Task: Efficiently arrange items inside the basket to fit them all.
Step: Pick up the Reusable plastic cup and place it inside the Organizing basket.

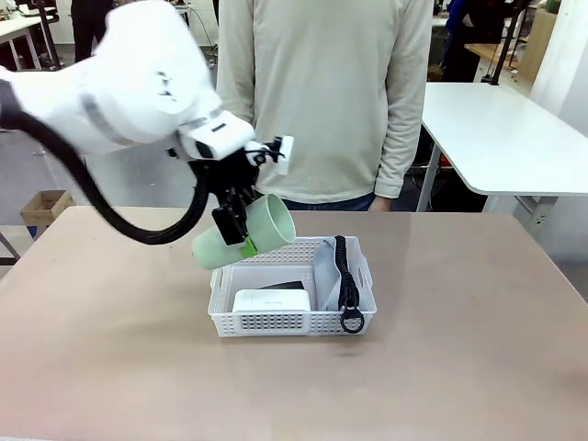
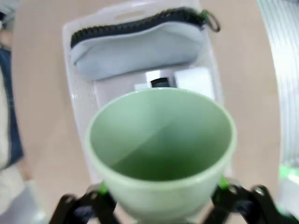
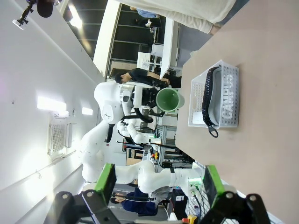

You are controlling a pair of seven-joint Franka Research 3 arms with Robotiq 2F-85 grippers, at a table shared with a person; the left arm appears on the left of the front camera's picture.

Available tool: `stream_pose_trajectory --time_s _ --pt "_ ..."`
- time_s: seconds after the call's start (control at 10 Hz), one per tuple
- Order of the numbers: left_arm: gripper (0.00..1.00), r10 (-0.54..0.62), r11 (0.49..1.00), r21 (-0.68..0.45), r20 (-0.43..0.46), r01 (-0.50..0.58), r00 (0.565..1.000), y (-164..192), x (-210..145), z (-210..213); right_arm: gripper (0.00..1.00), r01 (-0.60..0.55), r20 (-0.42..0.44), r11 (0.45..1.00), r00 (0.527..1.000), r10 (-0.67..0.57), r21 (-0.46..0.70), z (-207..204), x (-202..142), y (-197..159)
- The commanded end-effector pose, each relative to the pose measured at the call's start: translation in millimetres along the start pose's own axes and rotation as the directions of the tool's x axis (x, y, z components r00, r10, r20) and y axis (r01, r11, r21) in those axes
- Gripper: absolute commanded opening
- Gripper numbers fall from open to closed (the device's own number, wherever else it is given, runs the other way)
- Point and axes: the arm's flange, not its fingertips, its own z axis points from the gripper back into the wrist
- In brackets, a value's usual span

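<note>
- Across the front view, a tan table carries the white basket near its middle, with a person in a cream sweater standing beyond the basket's far side.
- Above the basket's left far corner, the left gripper holds the pale green cup in the air, its jaws closed against the cup's sides; the cup is tilted, mouth toward the upper right.
- Inside the basket, the white rounded box lies at the near left, a small black stapler sits just behind it, and the grey pouch stands along the right wall, its black strap draped over the near rim.
- From the left wrist view, the cup faces the camera mouth-first, pinched between 2 green-padded fingers at the bottom.
- Beyond the cup, the basket holds the pouch, zip uppermost, with the box and stapler between pouch and cup.
- Rolled sideways, the right wrist view shows the right gripper with jaws wide apart and nothing between them, well away from the basket.
- On the basket a word is printed across the perforated wall, and the cup hangs beside the basket in the left gripper.
</note>
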Motion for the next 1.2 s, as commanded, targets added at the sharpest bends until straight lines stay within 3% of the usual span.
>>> stream_pose_trajectory --time_s 0.0,0.1,0.3,0.4,0.7,0.8,1.0,1.1 --pt "0.88 -0.053 0.996 0.061 -0.177 0.065 0.983 31 33 -6 1.0 0.01 0.011 1.0 1.0 -0.01 0.023 -2 0 6" --pt "0.88 -0.042 0.998 0.045 -0.202 0.052 0.979 40 52 -16 1.0 0.01 0.011 1.0 1.0 -0.01 0.023 -2 0 6" --pt "0.88 0.242 0.969 0.012 -0.227 -0.246 0.943 45 74 -24 1.0 0.01 0.011 1.0 1.0 -0.01 0.023 -2 0 6" --pt "0.88 -0.037 0.998 0.047 -0.2 0.047 0.979 35 48 -26 1.0 0.01 0.011 1.0 1.0 -0.01 0.023 -2 0 6" --pt "0.88 -0.037 0.998 0.047 -0.2 0.047 0.979 35 48 -26 1.0 0.01 0.011 1.0 1.0 -0.01 0.023 -2 0 6" --pt "0.88 0.012 0.999 0.04 -0.217 -0.004 0.976 44 59 -31 1.0 0.01 0.011 1.0 1.0 -0.01 0.023 -2 0 6" --pt "0.88 0.106 0.994 0.071 -0.34 -0.087 0.935 27 79 -37 1.0 0.01 0.011 1.0 1.0 -0.01 0.023 -2 0 6" --pt "0.88 0.102 0.994 0.079 -0.368 -0.078 0.924 27 86 -42 1.0 0.01 0.011 1.0 1.0 -0.01 0.023 -2 0 6"
